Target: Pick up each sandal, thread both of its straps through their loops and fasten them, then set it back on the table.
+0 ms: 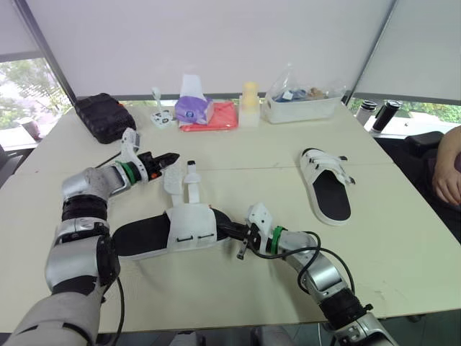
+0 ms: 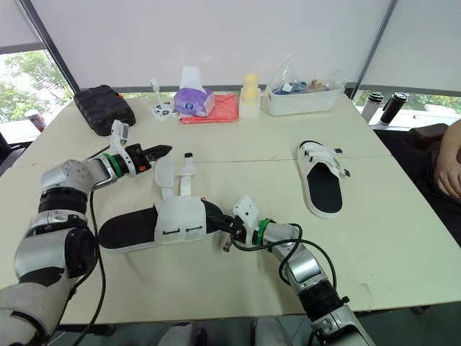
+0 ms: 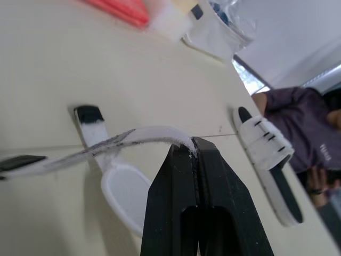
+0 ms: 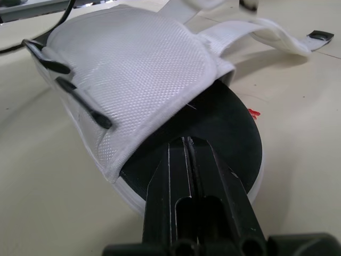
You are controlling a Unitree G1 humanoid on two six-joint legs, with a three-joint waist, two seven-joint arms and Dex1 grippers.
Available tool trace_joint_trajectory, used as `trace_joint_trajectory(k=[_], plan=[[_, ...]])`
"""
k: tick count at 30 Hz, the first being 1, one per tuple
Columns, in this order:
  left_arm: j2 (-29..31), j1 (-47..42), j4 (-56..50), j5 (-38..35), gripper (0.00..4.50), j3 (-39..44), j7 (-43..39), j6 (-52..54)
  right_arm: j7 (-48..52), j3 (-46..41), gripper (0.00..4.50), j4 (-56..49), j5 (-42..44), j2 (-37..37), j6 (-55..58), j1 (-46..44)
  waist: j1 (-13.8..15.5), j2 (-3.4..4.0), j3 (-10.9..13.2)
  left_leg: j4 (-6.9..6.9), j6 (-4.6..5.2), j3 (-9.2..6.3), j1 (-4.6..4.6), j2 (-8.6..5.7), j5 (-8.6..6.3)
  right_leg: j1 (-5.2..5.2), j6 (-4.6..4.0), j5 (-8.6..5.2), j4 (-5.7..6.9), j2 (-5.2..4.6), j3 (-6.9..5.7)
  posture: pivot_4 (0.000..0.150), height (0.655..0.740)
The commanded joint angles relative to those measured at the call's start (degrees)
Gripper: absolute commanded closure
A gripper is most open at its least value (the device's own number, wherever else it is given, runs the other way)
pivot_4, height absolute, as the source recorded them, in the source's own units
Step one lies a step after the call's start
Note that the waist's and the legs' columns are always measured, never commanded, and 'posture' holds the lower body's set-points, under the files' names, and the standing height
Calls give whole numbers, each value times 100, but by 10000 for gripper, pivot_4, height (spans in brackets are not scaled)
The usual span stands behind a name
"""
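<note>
Here, the open sandal lies on the table at about 7 o'clock, sole down, its toe toward 3 o'clock. The right gripper is brought in from the toe end; its fingers are closed together, with the tips resting on the black footbed just under the white upper. The left gripper is held beyond the sandal at about 10 o'clock of it – its fingers are pinched tight partway along one loose strap, which is lifted off the table. The other strap lies flat just beside it, black tip toward 12 o'clock.

The second sandal, its straps closed, is set well apart at 3 o'clock. Along the far edge are ranged a black case at 10 o'clock, a purple tissue pack, a red cloth, a yellow-topped bottle and a white tub around 12 to 1 o'clock. A person's arm is seen at the 3 o'clock edge.
</note>
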Motion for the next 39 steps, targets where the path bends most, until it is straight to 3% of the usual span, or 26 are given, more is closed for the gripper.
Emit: trace_joint_trajectory(k=[1, 3, 5, 7, 9, 14, 19, 21, 23, 27, 32, 35, 37, 39], plan=[[146, 574, -1899, 988, 44870, -922, -271, -2450, 11, 184, 45000, 448, -284, -126, 259, 308, 2, 2, -1, -2, -2, 1, 0, 1, 0, 0, 0, 0, -1, -2, 3, 1500, 7400], [540, 1271, -2479, 2063, 44870, -1753, -536, -4796, 24, 181, 45000, 473, -288, -134, 248, 307, 3, 4, -2, -13, -15, 8, 5, 2, 6, -2, -1, 0, -6, -7, 13, 1500, 7400], [1004, 1635, -2372, 3017, 44870, -2254, -380, -7115, 34, 188, 45000, 515, -298, -131, 230, 290, 12, 8, -4, -28, -24, 20, 17, 2, 9, 1, -3, 0, -15, -18, 24, 1500, 7400], [1504, 1607, -1597, 4341, 44870, -2445, 586, -9834, 31, 189, 45000, 586, -309, -101, 207, 244, 27, 7, -5, -42, -23, 23, 31, 0, 9, 9, -11, 1, -24, -31, 24, 1500, 7400], [1718, 1357, -757, 5185, 44870, -2411, 1667, -10887, 20, 183, 45000, 655, -313, -60, 178, 209, 40, 7, -5, -59, -23, 24, 36, -3, 11, 9, -20, 6, -35, -40, 21, 1500, 7400], [2049, 822, 319, 7488, 44870, -2565, 5226, -11391, -26, 211, 45000, 714, -334, 16, 125, 225, 20, 2, -6, -55, -16, 22, 37, -7, 10, 17, -12, 6, -31, -22, 2, 1500, 7400], [2388, 522, 319, 9552, 44870, -3692, 8479, -10920, -49, 183, 45000, 664, -341, -24, 127, 277, 14, 2, -6, -55, -13, 23, 39, -15, 8, 15, -6, 2, -20, -10, 4, 1500, 7400], [2526, 342, 366, 10255, 39551, -4281, 9556, -10555, -61, 161, 45000, 651, -334, -51, 134, 285, 22, 1, -6, -54, -13, 23, 38, -15, 8, 14, -5, 2, -16, -5, 4, 1500, 7400], [2568, 149, 596, 10603, 31286, -4715, 10248, -10346, -64, 151, 45000, 639, -334, -68, 138, 289, 28, 0, -6, -54, -13, 22, 38, -17, 8, 15, -4, 1, -16, -4, 4, 1500, 7400], [2501, -173, 1277, 10741, 11839, -5270, 10732, -10208, -77, 143, 45000, 669, -342, -61, 141, 263, 26, -1, -6, -53, -13, 22, 39, -21, 8, 16, -2, 0, -15, -2, 3, 1500, 7400], [2565, -205, 1815, 10296, 11839, -5328, 10538, -10061, -97, 162, 45000, 683, -346, -37, 145, 247, 24, -3, -5, -53, -13, 26, 38, -22, 8, 15, -2, -1, -13, 0, 2, 1500, 7400], [2614, -109, 2148, 9562, 11839, -5010, 9978, -10154, -91, 171, 45000, 745, -356, -30, 114, 230, 22, -6, -6, -51, -13, 27, 38, -21, 8, 15, -2, -1, -13, 0, 0, 1500, 7400], [2594, -41, 2499, 8689, 11839, -4569, 9099, -10230, -82, 176, 45000, 811, -363, -20, 89, 194, 20, -7, -6, -50, -13, 27, 38, -20, 8, 15, -3, -1, -12, 0, 0, 1500, 7400], [2420, 21, 2919, 7447, 11839, -3861, 7700, -10178, -74, 178, 45000, 879, -366, -11, 61, 148, 14, -7, -6, -47, -13, 30, 38, -19, 8, 15, -3, -2, -9, 1, -1, 1500, 7400]])
